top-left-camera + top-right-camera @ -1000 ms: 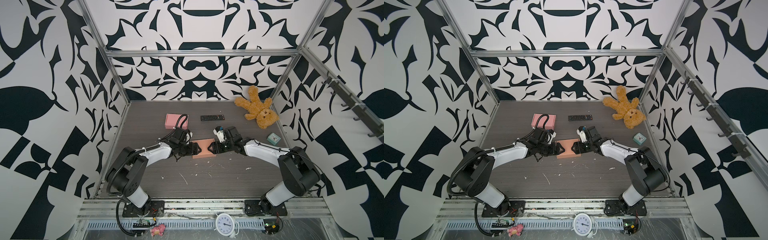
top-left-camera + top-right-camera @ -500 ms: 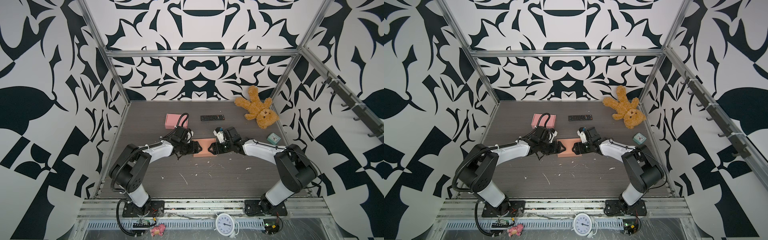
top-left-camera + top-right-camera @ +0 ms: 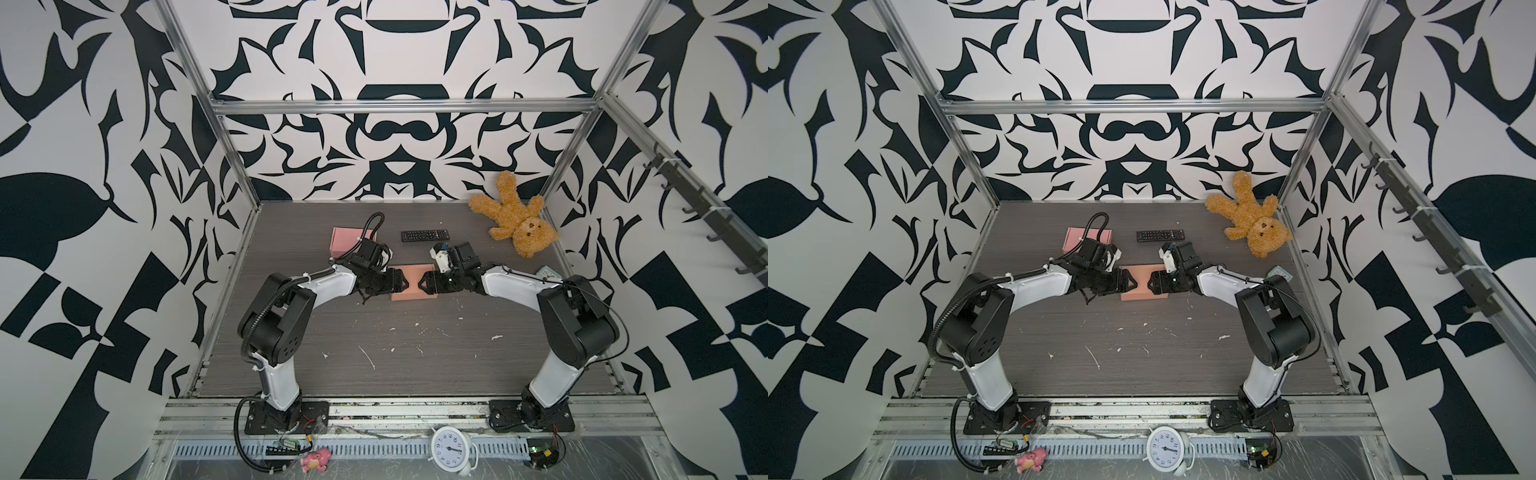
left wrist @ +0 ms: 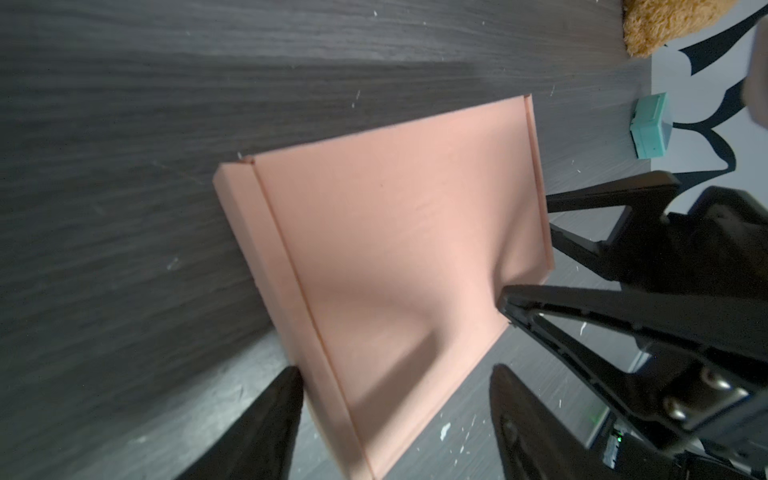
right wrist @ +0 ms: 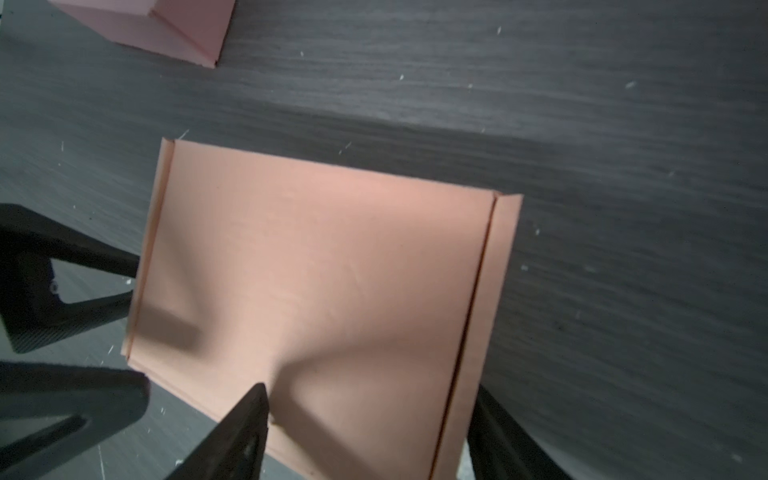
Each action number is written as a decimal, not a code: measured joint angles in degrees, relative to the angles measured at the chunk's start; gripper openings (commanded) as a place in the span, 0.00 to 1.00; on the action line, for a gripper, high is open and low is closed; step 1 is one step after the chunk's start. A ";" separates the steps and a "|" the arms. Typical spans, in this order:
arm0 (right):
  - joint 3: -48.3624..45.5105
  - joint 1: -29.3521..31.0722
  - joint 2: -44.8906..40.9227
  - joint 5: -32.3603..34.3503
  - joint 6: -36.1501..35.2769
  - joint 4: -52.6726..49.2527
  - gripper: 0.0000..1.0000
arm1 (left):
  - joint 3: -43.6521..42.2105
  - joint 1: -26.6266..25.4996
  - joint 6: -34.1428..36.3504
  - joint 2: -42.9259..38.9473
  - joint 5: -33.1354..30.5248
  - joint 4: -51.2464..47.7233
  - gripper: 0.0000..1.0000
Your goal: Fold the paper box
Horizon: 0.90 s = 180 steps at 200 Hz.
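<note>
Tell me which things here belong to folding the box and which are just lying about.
Job: paper box, left gripper, right gripper, both open at its ends.
Lying about: pink box, remote, teddy, teal box, clock, pink toy.

Salmon paper box [image 3: 413, 280], closed w/ flat lid, lies level approx mid table [image 3: 415, 357].

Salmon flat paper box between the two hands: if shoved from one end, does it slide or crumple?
The salmon flat paper box sits low and flat on the dark wood-grain table, so it should slide, not tip. Thin folded edges in the left wrist view suggest hollow paperboard: probably light, and likely to buckle if squeezed from both ends.
</note>
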 measured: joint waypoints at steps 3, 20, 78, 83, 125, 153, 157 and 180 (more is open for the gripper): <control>0.44 -0.17 0.46 -0.04 -0.04 0.04 0.75 | 0.50 0.11 0.09 0.48 -0.04 -0.09 0.73; 2.95 -1.11 2.80 -0.48 -0.13 0.07 0.74 | 3.28 0.79 0.55 3.26 0.00 -0.70 0.73; 10.91 -3.17 9.20 -0.72 -0.83 -0.09 0.74 | 12.79 3.15 2.25 10.47 -0.42 -2.21 0.73; 11.54 -3.26 9.70 -0.74 -0.85 -0.02 0.74 | 13.44 3.34 2.34 10.95 -0.48 -2.25 0.73; 16.74 -4.37 13.81 -1.40 -0.90 -0.02 0.74 | 18.99 4.68 2.64 14.93 -1.05 -2.93 0.73; 19.61 -5.16 15.98 -1.73 -0.90 -0.09 0.74 | 22.32 5.29 2.60 17.49 -1.18 -2.78 0.73; 19.98 -5.27 16.31 -1.79 -0.90 -0.04 0.74 | 22.77 5.35 2.60 17.84 -1.22 -2.78 0.73; 21.70 -5.86 17.59 -2.34 -0.90 -0.13 0.74 | 24.70 5.60 2.54 19.43 -1.29 -2.78 0.73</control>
